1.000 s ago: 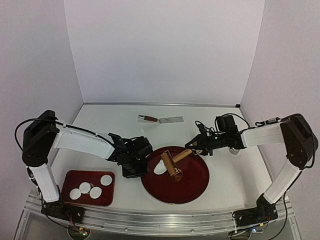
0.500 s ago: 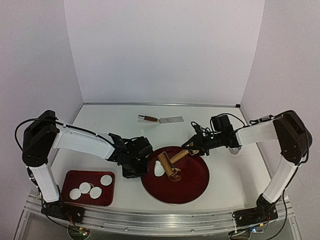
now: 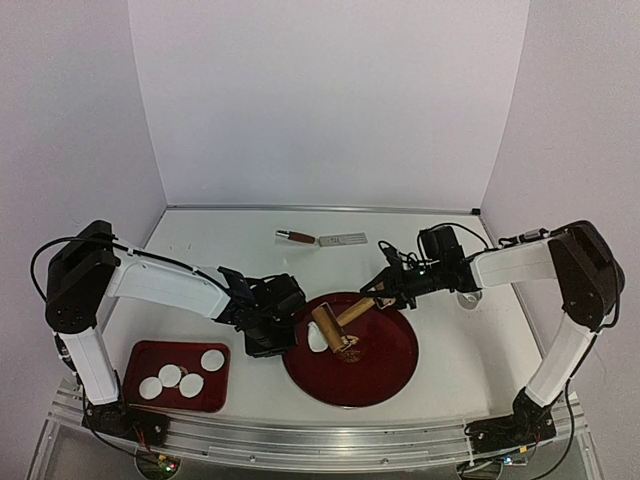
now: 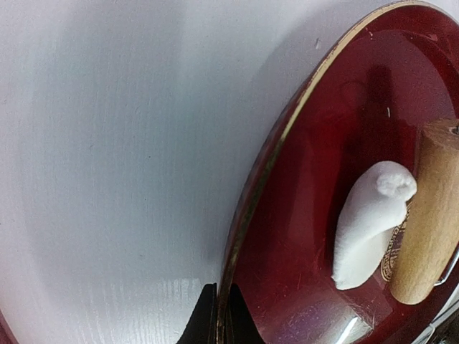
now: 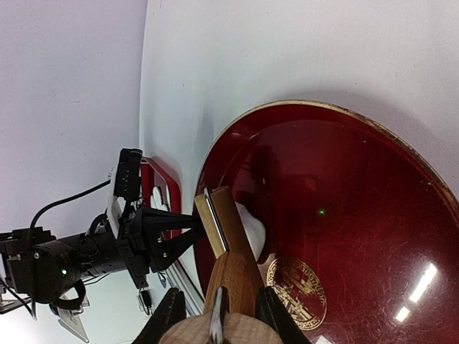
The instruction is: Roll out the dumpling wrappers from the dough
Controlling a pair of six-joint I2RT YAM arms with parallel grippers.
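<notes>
Red and glossy, the round plate (image 3: 385,368) has a thin gold rim and a gold emblem at its centre, with fine scratches under the glare. From above, my left gripper (image 3: 288,333) sits at the plate's left edge. Only the left wrist view shows its fingertips pinched tight on the rim itself.

That same view gives the best look at the dough (image 4: 369,222). It is a soft, matte white lump, thick and rounded at one end and tapering at the other. It lies on the plate with its thick end touching the barrel of the roller (image 3: 334,330), a smooth cylinder of tan wood.

The right wrist view shows my right gripper (image 5: 222,319) clamped on the roller's pale turned handle, over the plate's right half, and a metal bracket joining handle to barrel.

Only the overhead view takes in all the wrappers (image 3: 170,376). They are four thin, flat white discs in a rectangular red tray (image 3: 150,355) left of the plate. Beyond the plate lies a scraper (image 3: 322,239) with a brown handle and a metal blade.
</notes>
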